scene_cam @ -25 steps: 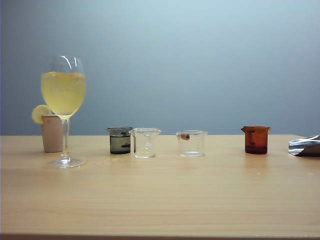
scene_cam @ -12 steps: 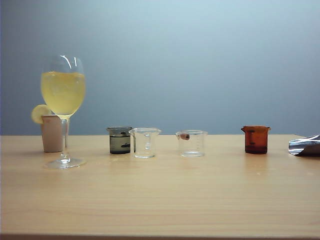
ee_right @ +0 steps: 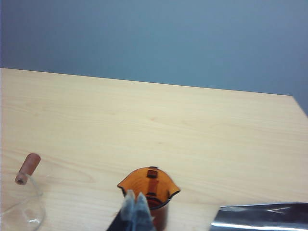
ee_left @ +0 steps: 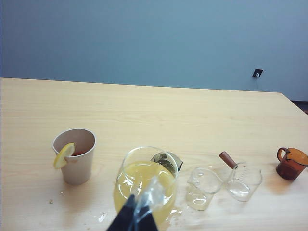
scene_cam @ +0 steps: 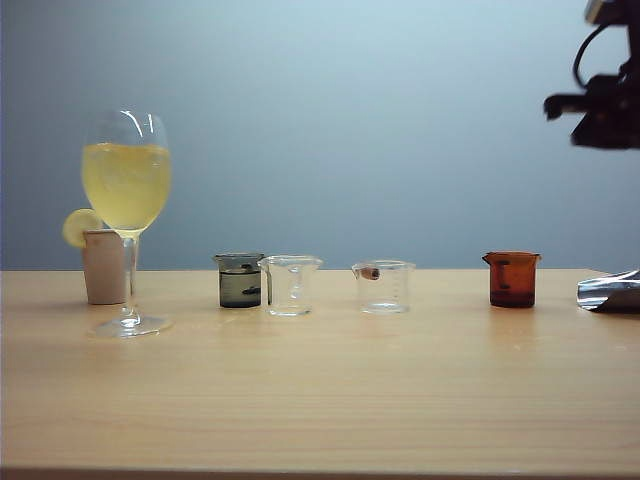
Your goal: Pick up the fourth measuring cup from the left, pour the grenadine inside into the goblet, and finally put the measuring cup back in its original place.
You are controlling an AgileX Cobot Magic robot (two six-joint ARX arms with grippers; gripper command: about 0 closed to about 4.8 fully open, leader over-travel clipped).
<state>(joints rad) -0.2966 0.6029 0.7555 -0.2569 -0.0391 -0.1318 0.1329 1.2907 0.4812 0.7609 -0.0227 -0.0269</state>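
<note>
The fourth measuring cup (scene_cam: 513,279) is amber and stands upright at the right end of the cup row on the table. A dark red layer of grenadine (scene_cam: 512,297) lies in its bottom. At the far left stands the tall goblet (scene_cam: 126,200), filled with a pale yellow drink. In the right wrist view my right gripper (ee_right: 136,204) is shut and empty, moving down toward the amber cup (ee_right: 149,185) from well above it. Only the right arm (scene_cam: 605,100) shows in the exterior view, high at the top right. My left gripper (ee_left: 139,211) is shut and empty above the goblet (ee_left: 144,178).
A beige cup with a lemon slice (scene_cam: 104,265) stands behind the goblet. Between goblet and amber cup stand a dark grey cup (scene_cam: 240,280), a clear cup (scene_cam: 290,285) and a clear cup with a wooden handle (scene_cam: 383,287). Crumpled foil (scene_cam: 610,291) lies at the right edge.
The right arm has come into the exterior view at the top right. The cups and the goblet have not moved.
</note>
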